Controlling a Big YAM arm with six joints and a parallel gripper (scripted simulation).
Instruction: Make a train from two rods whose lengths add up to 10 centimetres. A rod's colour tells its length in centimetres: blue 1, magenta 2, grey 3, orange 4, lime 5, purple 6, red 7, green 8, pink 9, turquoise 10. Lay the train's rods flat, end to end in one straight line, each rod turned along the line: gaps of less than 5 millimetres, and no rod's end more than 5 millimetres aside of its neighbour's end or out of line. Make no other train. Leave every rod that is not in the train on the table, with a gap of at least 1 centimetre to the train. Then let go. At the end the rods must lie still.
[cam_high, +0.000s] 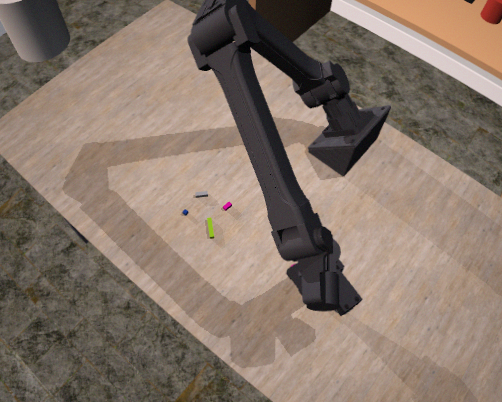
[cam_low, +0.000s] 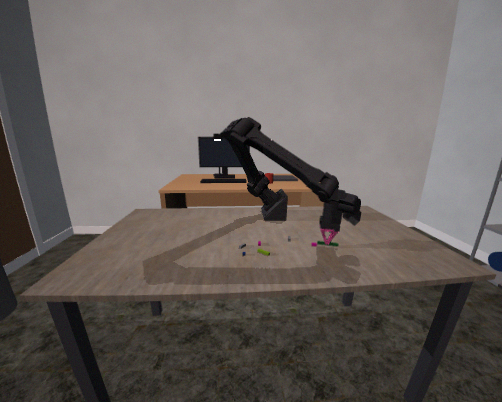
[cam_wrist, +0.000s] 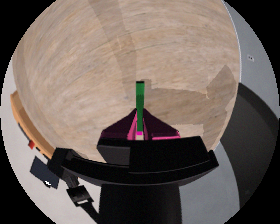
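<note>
The table (cam_high: 165, 90) (cam_low: 200, 275) (cam_wrist: 75, 55) spreads beneath the gripper (cam_low: 328, 242) (cam_wrist: 140, 113). Well away from the gripper, beyond the table, stands a grey bin (cam_high: 37, 30); its contents cannot be made out. The gripper is closed on the green rod (cam_low: 335, 244) (cam_wrist: 140, 95), low over or on the table. Well apart from the gripper lie the lime rod (cam_high: 210, 228) (cam_low: 263, 252), then a grey rod (cam_high: 201, 194) (cam_low: 242, 246), a magenta rod (cam_high: 227, 206) (cam_low: 259, 243) and the blue rod (cam_high: 185, 212) (cam_low: 244, 254). Another magenta rod (cam_low: 314, 244) (cam_wrist: 140, 133) sits just beside the gripper, at the green rod's end; whether they touch is unclear.
</note>
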